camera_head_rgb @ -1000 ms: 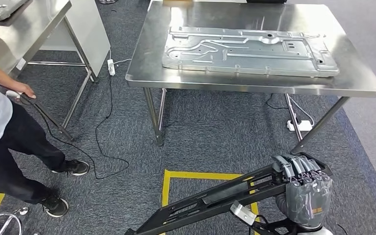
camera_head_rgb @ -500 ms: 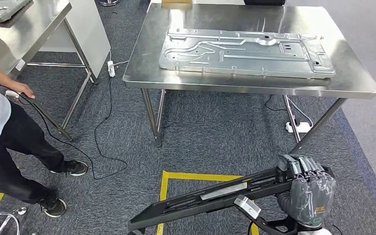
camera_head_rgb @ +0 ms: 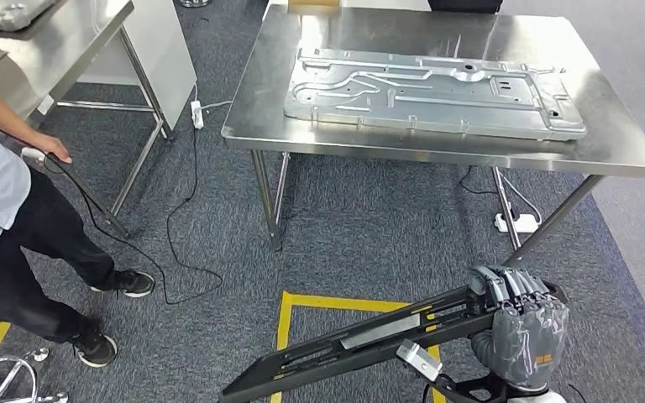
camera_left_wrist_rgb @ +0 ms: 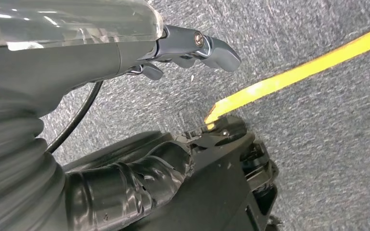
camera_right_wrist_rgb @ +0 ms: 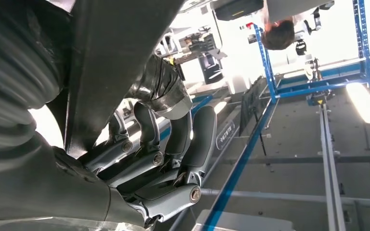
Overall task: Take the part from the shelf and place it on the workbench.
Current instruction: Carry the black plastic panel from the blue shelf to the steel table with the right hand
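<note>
Long black slotted frame part (camera_head_rgb: 369, 340) gripped in right hand (camera_head_rgb: 521, 323); left hand (camera_left_wrist_rgb: 192, 43) holding nothing, fingers apart. Advised: keep part level, approach stainless steel desk (camera_head_rgb: 319, 138) squarely, set down clear of embossed grey metal panel (camera_head_rgb: 432, 92).

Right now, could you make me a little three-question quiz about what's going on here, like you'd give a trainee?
1. True or false: the long black part already lies on the steel workbench.
2. Which hand grips the black part's end in the head view?
A. the right hand
B. the person's hand
C. no hand
3. Fill in: on the workbench lies a large stamped ____ panel.

Key:
1. False; it is held low over the carpet, near the yellow floor tape.
2. A.
3. Metal.
</note>
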Motion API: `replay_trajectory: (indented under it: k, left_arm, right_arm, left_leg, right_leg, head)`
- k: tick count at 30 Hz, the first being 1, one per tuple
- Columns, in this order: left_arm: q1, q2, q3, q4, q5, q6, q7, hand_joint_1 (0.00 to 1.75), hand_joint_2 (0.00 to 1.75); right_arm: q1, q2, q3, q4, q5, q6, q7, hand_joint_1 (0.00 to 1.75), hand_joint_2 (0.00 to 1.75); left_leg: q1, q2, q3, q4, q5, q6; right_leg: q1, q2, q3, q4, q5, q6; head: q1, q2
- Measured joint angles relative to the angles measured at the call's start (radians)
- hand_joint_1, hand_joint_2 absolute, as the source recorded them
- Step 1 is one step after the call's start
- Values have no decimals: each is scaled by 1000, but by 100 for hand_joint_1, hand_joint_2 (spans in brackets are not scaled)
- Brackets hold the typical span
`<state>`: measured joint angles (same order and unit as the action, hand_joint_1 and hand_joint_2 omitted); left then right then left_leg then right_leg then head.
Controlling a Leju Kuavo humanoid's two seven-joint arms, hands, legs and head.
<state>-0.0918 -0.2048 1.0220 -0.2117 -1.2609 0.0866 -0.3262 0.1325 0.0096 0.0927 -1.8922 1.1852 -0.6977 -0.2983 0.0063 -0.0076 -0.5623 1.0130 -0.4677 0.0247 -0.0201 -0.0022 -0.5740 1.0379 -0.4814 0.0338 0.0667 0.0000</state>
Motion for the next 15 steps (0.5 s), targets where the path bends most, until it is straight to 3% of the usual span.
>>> replay_trajectory:
  k: [4, 6, 8, 9, 10, 11, 13, 15]
  left_arm:
    - [0, 0, 0, 0, -1, 0, 0, 0, 175]
    - [0, 0, 0, 0, -1, 0, 0, 0, 175]
    - [1, 0, 0, 0, -1, 0, 0, 0, 175]
    - [2, 0, 0, 0, -1, 0, 0, 0, 175]
    - [3, 0, 0, 0, -1, 0, 0, 0, 175]
    - [4, 0, 0, 0, -1, 0, 0, 0, 175]
    - [4, 1, 0, 0, -1, 0, 0, 0, 175]
    - [2, 1, 0, 0, -2, 0, 0, 0, 175]
  right_arm:
    - [0, 1, 0, -1, -3, 0, -9, 175, 175]
    - [-1, 3, -1, -3, -6, 0, -15, 175, 175]
    - [-1, 6, -1, -3, -9, 0, -21, 175, 175]
    - [-1, 7, -1, -3, -9, 0, -23, 175, 175]
    - [-1, 8, -1, -3, -9, 0, -24, 175, 175]
    - [-1, 9, -1, -3, -9, 0, -25, 175, 175]
    - [-1, 9, -1, -3, -10, 0, -27, 175, 175]
    - [-2, 9, -2, -3, -9, 0, -28, 175, 175]
  left_leg:
    - [2, 0, -5, 12, -12, -23]
    - [5, 1, -40, 91, -59, -32]
    - [6, 2, -106, 225, -119, -37]
    - [6, 2, -132, 274, -131, -38]
    - [6, 2, -142, 289, -124, -38]
    - [6, 2, -133, 264, -98, -37]
    - [5, 3, -75, 135, -26, -29]
    - [1, 4, -30, 36, 5, -20]
  right_leg:
    - [1, 0, 5, -16, 2, -26]
    - [-1, -3, 9, -22, 3, -39]
    - [2, -5, 10, -21, 0, -45]
    - [4, -5, 11, -20, -1, -47]
    - [5, -5, 13, -19, -4, -48]
    - [6, -5, 15, -17, -6, -48]
    - [7, -4, 22, -14, -14, -43]
    - [11, -3, 25, -10, -21, -35]
  head:
    - [-1, 0]
    - [-2, 0]
    - [-3, 0]
    - [-3, 0]
    - [-3, 0]
    - [-3, 0]
    - [-3, 0]
    - [-2, 0]
